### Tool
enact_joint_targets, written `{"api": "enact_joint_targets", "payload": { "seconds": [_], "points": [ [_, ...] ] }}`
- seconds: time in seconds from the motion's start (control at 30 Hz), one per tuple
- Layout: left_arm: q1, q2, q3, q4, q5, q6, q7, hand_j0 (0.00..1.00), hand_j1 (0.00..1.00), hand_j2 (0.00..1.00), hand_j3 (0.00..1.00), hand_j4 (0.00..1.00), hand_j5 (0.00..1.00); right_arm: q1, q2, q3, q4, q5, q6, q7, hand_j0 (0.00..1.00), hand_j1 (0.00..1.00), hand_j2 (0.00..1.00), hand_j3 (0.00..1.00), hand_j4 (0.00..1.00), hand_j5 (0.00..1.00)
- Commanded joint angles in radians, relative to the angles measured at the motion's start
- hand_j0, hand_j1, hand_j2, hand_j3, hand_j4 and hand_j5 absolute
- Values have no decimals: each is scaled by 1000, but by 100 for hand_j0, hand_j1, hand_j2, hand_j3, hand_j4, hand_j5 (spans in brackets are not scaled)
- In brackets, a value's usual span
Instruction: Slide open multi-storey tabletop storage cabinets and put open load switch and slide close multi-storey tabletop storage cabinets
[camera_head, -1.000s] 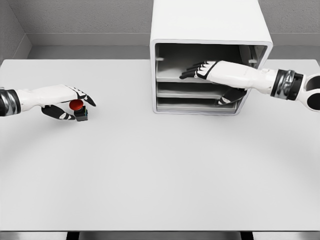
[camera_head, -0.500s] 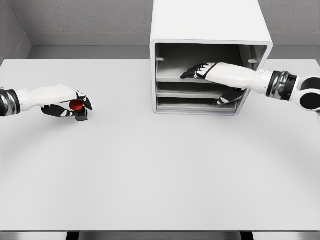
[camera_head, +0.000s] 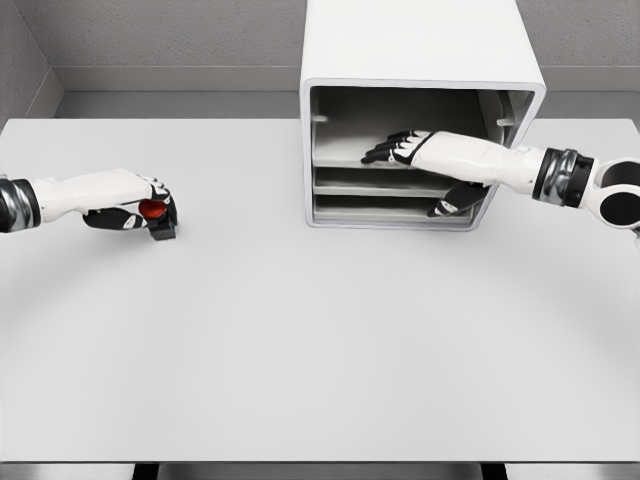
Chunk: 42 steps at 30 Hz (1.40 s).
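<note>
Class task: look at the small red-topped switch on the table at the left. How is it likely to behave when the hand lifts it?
The switch looks rigid and compact, so it probably will not flex. It seems small against the left hand curled around it, so likely light. Its rounded red cap may be slippery; the squarer dark base should resist rolling.

Over on the left, the left hand (camera_head: 135, 205) has closed up: a second ago its fingers were spread with the thumb hanging well below the load switch (camera_head: 157, 218), and now fingers and thumb are curled tight around the red button, hiding part of it. The switch itself sits about where it was before. On the other side, the right hand (camera_head: 425, 152) has sunk a little and its forearm has tilted, wrist dropping lower and drawing slightly inward, while the fingertips reach along the top shelf and the thumb has slipped further under the palm.
</note>
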<state>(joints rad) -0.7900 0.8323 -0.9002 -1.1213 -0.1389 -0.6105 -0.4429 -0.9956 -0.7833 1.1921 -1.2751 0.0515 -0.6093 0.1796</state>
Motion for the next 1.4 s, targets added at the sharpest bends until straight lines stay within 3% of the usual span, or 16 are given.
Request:
{"api": "enact_joint_targets", "payload": {
  "seconds": [0.0, 0.33, 0.73, 1.27, 1.37],
  "points": [
    [-2, -1, 0, 0, -2, 0, 0, 45, 45, 45, 45, 45, 45, 0, -10, 1, -32, 1, -2, 0, 100, 100, 100, 100, 100, 100],
    [-43, 5, 1, -15, 21, 0, 1, 45, 45, 45, 45, 45, 45, 20, -68, -6, -116, 1, -2, -2, 100, 100, 100, 100, 100, 100],
    [-66, 60, 0, -170, 87, 0, 1, 45, 45, 45, 45, 45, 45, 54, -152, -8, -236, 1, -2, -9, 100, 100, 100, 100, 100, 100],
    [-91, 122, 0, -344, 174, 0, 3, 45, 45, 45, 45, 45, 45, 90, -198, -12, -282, -1, -2, -9, 100, 100, 100, 100, 100, 100],
    [-100, 122, 0, -356, 179, 0, 3, 45, 45, 45, 45, 45, 45, 98, -228, -12, -336, -1, -2, -12, 100, 100, 100, 100, 100, 100]
  ]
}}
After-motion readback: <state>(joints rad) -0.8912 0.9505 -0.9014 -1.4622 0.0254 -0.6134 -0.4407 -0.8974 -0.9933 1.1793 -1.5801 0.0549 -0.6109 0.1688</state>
